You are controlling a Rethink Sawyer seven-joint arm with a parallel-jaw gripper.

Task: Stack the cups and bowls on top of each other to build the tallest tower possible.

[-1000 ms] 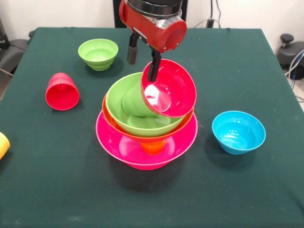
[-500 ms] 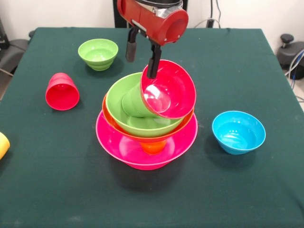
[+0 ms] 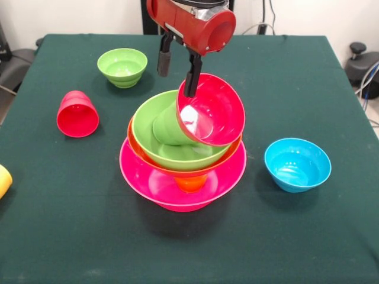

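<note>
The small yellow plastic cup [image 3: 3, 180] is cut off by the left edge. The tilted glossy red bowl [image 3: 213, 112] hides part of the green cup [image 3: 167, 129].

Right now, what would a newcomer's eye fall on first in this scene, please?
The tower at the table's centre: a pink bowl carrying orange and green bowls, with a small red bowl tilted steeply on top. The gripper hangs over it, one finger at the red bowl's rim.

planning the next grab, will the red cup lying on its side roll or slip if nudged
The red cup lies on its side, apart from the tower, so a nudge would probably roll it in a curve, since it tapers. Its glossy plastic looks slippery and light. The cloth-covered table may damp that.
</note>
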